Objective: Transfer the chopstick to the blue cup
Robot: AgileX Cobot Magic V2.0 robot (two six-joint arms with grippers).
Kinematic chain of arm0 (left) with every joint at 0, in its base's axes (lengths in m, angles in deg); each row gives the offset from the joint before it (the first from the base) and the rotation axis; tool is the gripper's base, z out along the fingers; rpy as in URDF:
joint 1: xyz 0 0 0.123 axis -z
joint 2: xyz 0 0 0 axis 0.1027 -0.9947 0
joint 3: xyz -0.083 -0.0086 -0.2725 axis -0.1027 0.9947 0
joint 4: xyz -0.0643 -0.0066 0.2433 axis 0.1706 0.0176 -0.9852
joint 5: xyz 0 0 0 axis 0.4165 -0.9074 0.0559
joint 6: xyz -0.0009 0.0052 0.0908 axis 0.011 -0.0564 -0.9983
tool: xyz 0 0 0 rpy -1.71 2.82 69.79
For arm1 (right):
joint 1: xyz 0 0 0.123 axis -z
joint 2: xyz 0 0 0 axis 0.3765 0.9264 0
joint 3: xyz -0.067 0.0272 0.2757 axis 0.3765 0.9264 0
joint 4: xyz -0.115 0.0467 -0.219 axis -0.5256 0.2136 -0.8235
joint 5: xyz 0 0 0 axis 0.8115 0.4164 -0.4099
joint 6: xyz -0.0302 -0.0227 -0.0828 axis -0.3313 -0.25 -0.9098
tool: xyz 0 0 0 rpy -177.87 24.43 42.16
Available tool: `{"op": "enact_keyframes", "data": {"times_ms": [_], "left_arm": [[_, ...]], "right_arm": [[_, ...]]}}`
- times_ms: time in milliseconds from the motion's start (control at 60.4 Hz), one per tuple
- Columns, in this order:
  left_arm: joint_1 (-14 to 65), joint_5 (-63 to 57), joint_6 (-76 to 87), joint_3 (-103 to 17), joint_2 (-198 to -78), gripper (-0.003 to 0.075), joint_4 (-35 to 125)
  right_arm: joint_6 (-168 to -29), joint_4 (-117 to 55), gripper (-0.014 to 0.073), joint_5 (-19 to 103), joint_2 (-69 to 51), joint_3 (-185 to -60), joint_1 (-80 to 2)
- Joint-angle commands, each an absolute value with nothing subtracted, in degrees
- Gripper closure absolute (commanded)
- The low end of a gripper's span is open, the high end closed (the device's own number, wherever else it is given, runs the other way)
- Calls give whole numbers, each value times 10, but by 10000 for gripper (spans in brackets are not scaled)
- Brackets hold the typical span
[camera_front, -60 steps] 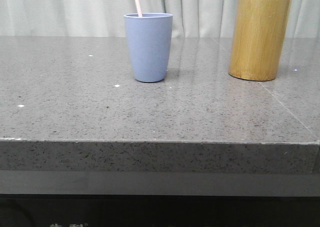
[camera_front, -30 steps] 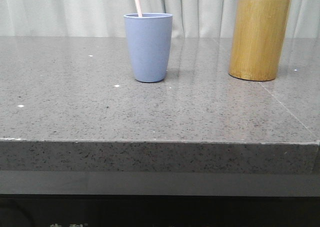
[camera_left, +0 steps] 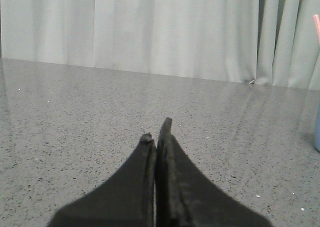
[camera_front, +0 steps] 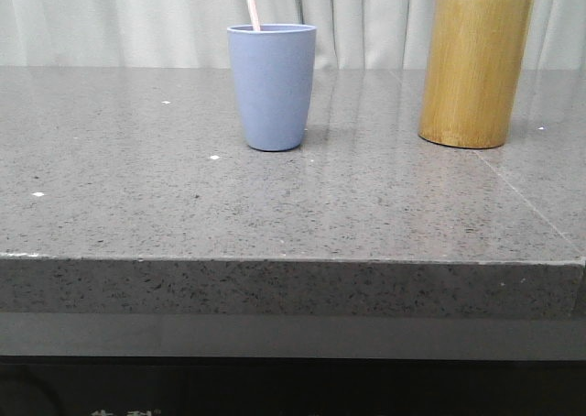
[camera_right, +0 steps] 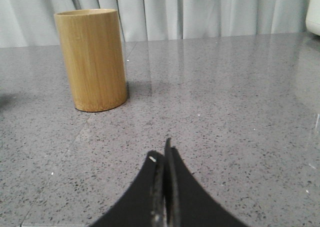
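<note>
The blue cup [camera_front: 271, 86] stands upright on the grey stone table, left of centre in the front view. A thin pale pink chopstick [camera_front: 250, 2] leans out of its rim, only its upper part showing; its pink tip [camera_left: 316, 28] also shows at the edge of the left wrist view, above a sliver of the blue cup [camera_left: 317, 132]. My left gripper [camera_left: 156, 128] is shut with nothing in it, low over bare table well away from the cup. My right gripper [camera_right: 162, 149] is shut and empty too, some way short of the bamboo cylinder [camera_right: 91, 60]. Neither gripper appears in the front view.
The tall yellow-brown bamboo cylinder [camera_front: 473, 71] stands at the right rear of the table. Pale curtains [camera_front: 137, 17] hang behind the table. The table's front edge [camera_front: 293, 260] runs across the front view. A white object [camera_right: 313, 9] sits at the edge of the right wrist view.
</note>
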State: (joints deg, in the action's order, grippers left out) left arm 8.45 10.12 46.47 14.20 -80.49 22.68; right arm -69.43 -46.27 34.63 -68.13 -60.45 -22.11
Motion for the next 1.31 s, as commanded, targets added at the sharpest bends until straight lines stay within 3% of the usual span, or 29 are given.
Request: {"op": "enact_keyframes", "data": {"times_ms": [0,1291], "left_arm": [[84,147,471,147,-791,739,226],[84,147,471,147,-791,739,226]], "right_arm": [[-695,-468,661,295,-693,-607,-217],[-695,-468,661,295,-693,-607,-208]]}}
